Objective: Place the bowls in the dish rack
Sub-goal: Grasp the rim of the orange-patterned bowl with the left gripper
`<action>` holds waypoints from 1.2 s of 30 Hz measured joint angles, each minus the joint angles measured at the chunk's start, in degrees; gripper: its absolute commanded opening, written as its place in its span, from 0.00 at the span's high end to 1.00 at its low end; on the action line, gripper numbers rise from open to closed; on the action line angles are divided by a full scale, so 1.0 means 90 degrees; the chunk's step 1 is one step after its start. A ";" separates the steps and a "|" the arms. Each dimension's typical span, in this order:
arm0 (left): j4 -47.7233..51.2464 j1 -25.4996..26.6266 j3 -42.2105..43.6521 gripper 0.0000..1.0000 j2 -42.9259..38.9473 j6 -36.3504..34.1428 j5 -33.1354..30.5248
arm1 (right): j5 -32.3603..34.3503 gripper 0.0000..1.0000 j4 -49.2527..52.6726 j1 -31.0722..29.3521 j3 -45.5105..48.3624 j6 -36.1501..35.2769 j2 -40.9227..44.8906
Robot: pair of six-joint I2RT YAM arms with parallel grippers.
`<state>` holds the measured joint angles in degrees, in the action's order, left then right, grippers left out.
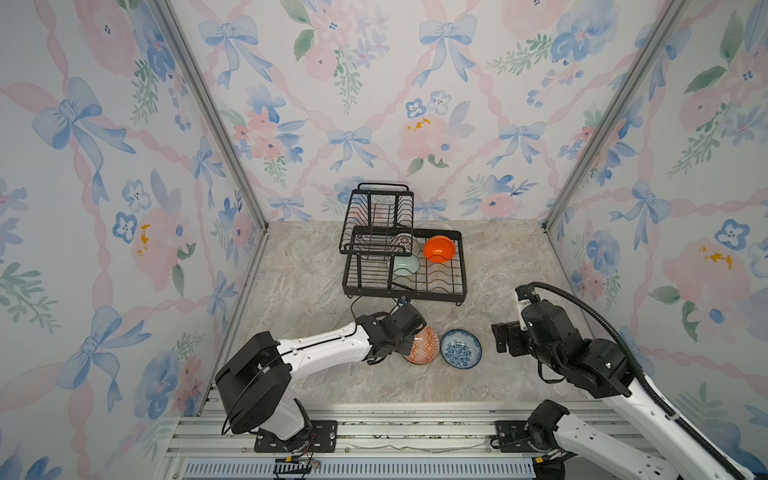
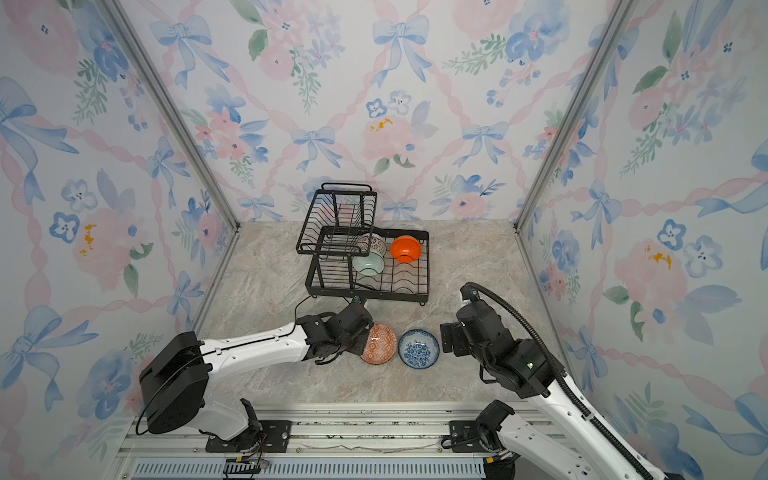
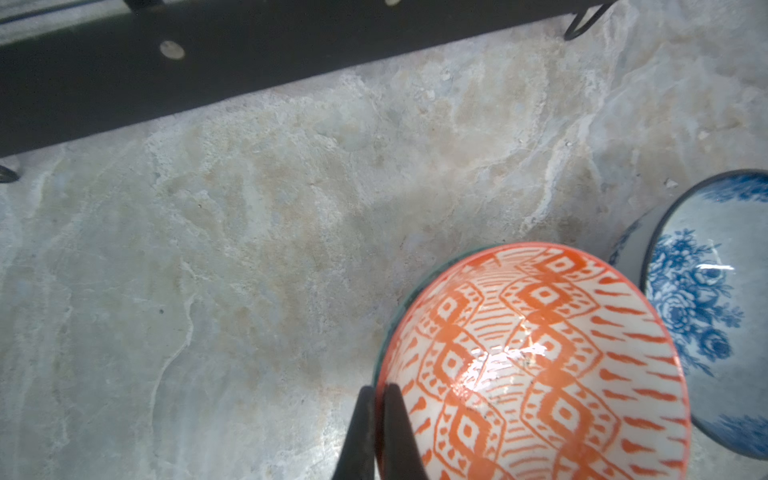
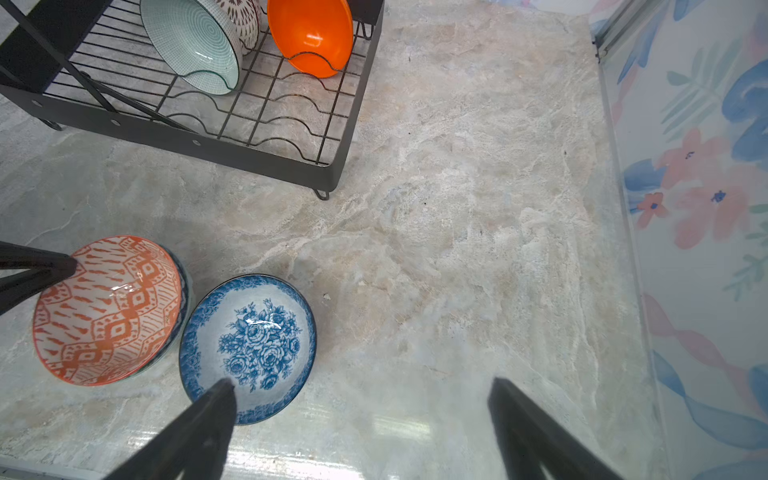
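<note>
My left gripper (image 3: 378, 392) is shut on the left rim of the orange-white geometric bowl (image 1: 424, 348) (image 3: 540, 353), which stands tilted on the table. A greenish edge (image 4: 185, 291) shows under that bowl, and I cannot tell if it belongs to another bowl. The blue-white floral bowl (image 1: 460, 348) (image 4: 249, 345) sits upright just right of it. My right gripper (image 4: 361, 388) (image 1: 503, 336) hangs open to the right of the floral bowl and holds nothing. The black dish rack (image 1: 405, 292) (image 4: 249, 146) stands behind. Its lower tray holds the plain orange bowl (image 1: 439, 248), the pale mint bowl (image 1: 404, 264) and the brown-lattice bowl (image 1: 405, 242).
The rack's raised upper basket (image 1: 376, 216) sits over its left half, with nothing in it. Its front rail (image 3: 249, 62) lies close ahead of my left gripper. Floral walls enclose the marble table (image 1: 316, 374) on three sides. An aluminium rail (image 1: 374, 436) carries both arm bases at the front.
</note>
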<state>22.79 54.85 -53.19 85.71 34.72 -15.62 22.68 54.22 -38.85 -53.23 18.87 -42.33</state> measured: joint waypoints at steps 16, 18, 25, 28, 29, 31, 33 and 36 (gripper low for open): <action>0.0029 0.0000 -0.0056 1.00 -0.0352 -0.0002 0.0002 | -0.0219 0.03 0.0000 0.0000 0.0000 0.0002 -0.0007; 0.0058 0.0000 -0.0090 1.00 -0.0352 -0.0005 0.0000 | -0.0238 0.03 0.0000 0.0000 0.0000 0.0000 -0.0029; 0.0078 0.0000 -0.0117 0.89 -0.0323 -0.0010 0.0002 | -0.0287 0.03 0.0000 0.0000 0.0000 0.0000 -0.0061; 0.0063 0.0000 -0.0136 0.78 -0.0262 0.0000 0.0015 | -0.0287 0.03 0.0000 0.0000 0.0000 0.0000 -0.0061; 0.0066 0.0000 -0.0148 0.76 -0.0233 -0.0005 0.0029 | -0.0287 0.03 -0.0002 0.0000 0.0000 0.0000 -0.0061; 0.0063 0.0000 -0.0177 0.74 -0.0180 -0.0012 0.0058 | -0.0287 0.03 0.0000 0.0000 0.0000 -0.0002 -0.0058; 0.0058 0.0000 -0.0194 0.74 -0.0153 -0.0024 0.0078 | -0.0287 0.03 0.0000 0.0000 0.0000 -0.0005 -0.0061; 0.0049 0.0000 -0.0214 0.77 -0.0117 -0.0024 0.0104 | -0.0287 0.03 -0.0002 0.0000 0.0000 -0.0007 -0.0061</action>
<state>23.22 54.85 -55.11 84.66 34.50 -14.68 20.10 54.19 -38.85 -53.23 18.81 -42.87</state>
